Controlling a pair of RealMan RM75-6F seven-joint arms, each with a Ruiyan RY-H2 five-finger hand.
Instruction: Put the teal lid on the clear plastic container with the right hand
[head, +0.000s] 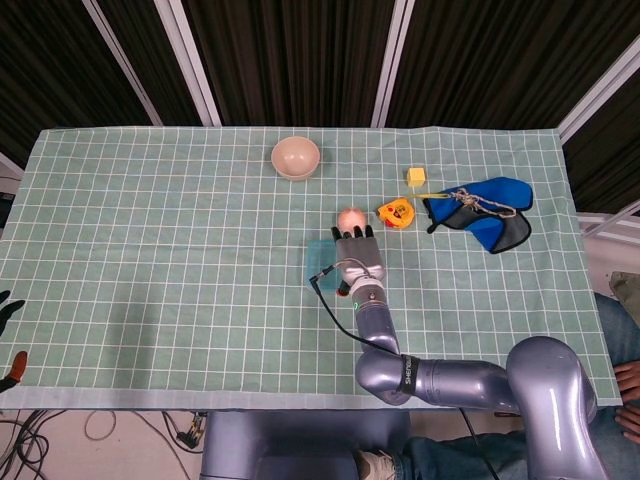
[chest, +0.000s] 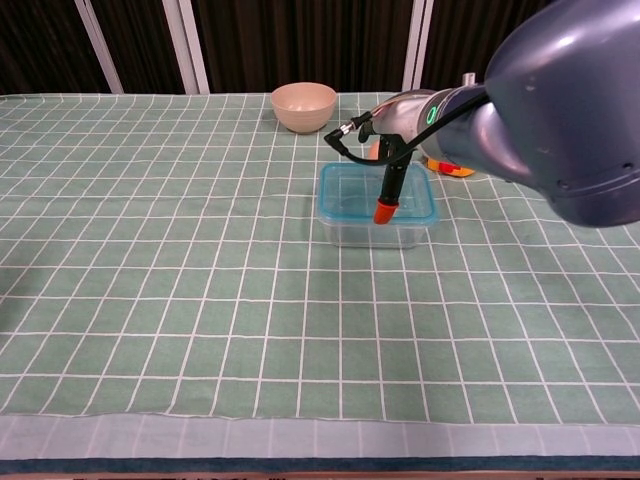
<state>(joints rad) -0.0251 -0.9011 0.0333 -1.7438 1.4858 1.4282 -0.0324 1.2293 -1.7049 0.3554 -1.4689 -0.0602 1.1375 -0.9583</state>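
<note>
While the right hand is hovering over the middle of the table, its dark, flattened fingers are lying spread apart over the teal lid, and one orange-tipped finger is pointing down onto the lid's surface in the chest view; the hand is holding the lid. The teal lid, a translucent rounded rectangle with a raised rim, is sitting squarely on the clear plastic container, whose thin glossy walls are showing beneath it. In the head view only a pale teal edge of the lid is showing to the left of the hand. A thin black cable is looping off the smooth grey metallic forearm.

The left hand is showing only as black fingertips, one with an orange tip, at the left edge of the head view; whether it is holding anything cannot be told.

A green cloth printed with a white grid is covering the table. A beige round bowl is standing toward the far edge. A small pinkish ball is lying just beyond the container, near an orange tape measure, a small yellow cube and a soft blue mitt with dark trim on which a knotted rope is resting.
</note>
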